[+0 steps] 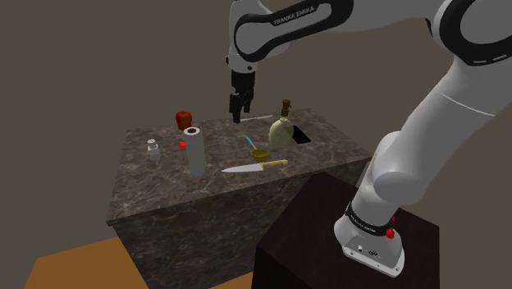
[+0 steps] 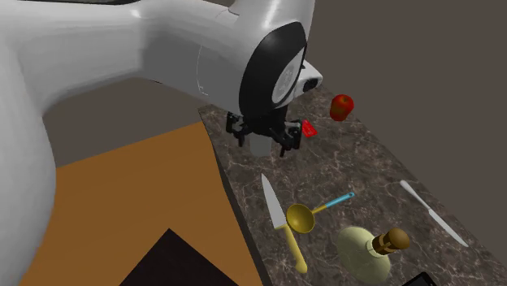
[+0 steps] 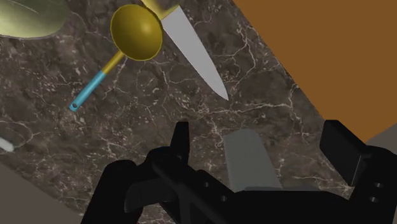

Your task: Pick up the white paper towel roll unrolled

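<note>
Step in hand: approach, pre-grasp. My gripper [image 3: 257, 137] is spread wide and holds nothing; it hangs over the counter [image 1: 148, 185]. The paper towel roll [image 3: 250, 162], pale grey here, stands upright near the counter's long edge above the orange floor. The wrist view lines it up btw. my two fingers. The knife [image 3: 194, 57] and gold ladle [image 3: 135, 32] lie further in toward the middle. I'm prob. higher than the roll's top, not around it: the shoulder view puts me high, but depth there is hard to read. Next move, as I judge it: move sideways to over the roll, then come straight down w/ it centred, stop w/ pads at mid-height, then squeeze gently, since a soft roll may dent or slip, and lift vertically.
</note>
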Robot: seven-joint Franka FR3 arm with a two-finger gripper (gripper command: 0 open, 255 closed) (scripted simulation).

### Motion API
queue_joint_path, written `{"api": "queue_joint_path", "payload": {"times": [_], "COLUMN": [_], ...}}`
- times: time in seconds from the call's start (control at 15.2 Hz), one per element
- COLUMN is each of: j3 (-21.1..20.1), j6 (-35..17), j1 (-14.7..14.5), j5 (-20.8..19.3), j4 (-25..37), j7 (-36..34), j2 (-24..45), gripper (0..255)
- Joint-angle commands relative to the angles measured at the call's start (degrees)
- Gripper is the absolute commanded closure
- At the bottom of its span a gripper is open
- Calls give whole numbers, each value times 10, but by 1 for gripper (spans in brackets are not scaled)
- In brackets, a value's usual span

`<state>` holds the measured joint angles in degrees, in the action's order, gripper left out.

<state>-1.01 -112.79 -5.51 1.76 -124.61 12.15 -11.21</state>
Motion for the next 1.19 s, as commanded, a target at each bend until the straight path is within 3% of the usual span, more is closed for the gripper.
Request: {"api": "queue_joint_path", "payload": {"times": [0.0, 0.92, 1.12], "j3": [-6, -44, -43], "j6": [-19, -66, -79], "j1": [-6, -54, -55], "j5": [-4, -61, -63], "j4": [29, 299, 294], "j7": [8, 54, 54], "j2": [42, 319, 327], "gripper": [0, 0, 0]}}
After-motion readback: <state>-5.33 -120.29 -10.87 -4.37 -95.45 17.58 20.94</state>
